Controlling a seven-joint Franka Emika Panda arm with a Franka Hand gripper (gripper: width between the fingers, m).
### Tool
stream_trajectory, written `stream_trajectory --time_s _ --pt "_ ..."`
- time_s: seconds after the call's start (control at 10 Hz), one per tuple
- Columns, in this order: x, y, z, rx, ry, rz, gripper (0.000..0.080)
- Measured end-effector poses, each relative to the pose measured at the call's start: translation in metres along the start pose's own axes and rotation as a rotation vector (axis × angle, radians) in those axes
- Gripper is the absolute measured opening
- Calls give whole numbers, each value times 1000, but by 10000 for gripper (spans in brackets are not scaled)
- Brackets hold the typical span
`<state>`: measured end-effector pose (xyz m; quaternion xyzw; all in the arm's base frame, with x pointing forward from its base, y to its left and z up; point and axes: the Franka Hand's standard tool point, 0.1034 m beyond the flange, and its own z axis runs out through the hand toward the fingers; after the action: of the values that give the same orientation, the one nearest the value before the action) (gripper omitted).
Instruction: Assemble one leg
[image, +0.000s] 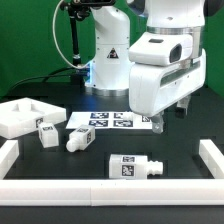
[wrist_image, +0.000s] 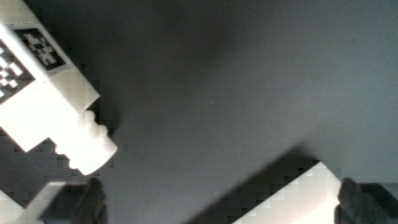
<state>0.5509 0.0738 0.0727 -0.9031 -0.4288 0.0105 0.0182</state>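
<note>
Nearest, one leg (image: 133, 168) lies on its side on the dark worktop (image: 180, 150), out in the open where it looks easy to grab. A second leg (image: 80, 138) and a third leg (image: 45, 133) lie farther back, near the white panel (image: 20, 115). Behind them sits the marker board (image: 110, 121). The hand (image: 171, 117) hangs above, wide open and empty, maybe ready to come down

One leg (image: 80, 138) just before marker board (image: 110, 121)

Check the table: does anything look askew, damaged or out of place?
Nothing looks damaged or spilled. Three legs lie scattered at differing angles, as loose parts would. The gripper hangs open above the table, holding nothing.
</note>
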Motion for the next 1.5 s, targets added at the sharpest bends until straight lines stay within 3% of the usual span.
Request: stream_trajectory --time_s 0.4,0.5,0.6,0.7,0.8,0.9,1.3,1.5 --pt "0 0 0 0 0 -1 650" --pt "-6 7 -1 -3 -2 -63 650" --pt "-27 32 -4 -16 -6 -149 650" --pt "-37 53 -4 -26 -6 -178 650" --pt "-33 72 2 -35 3 -213 650" --pt "-31 80 10 -34 5 -217 650" --pt "-38 73 49 5 -9 -208 650" --pt "-43 76 59 11 -10 -215 650"
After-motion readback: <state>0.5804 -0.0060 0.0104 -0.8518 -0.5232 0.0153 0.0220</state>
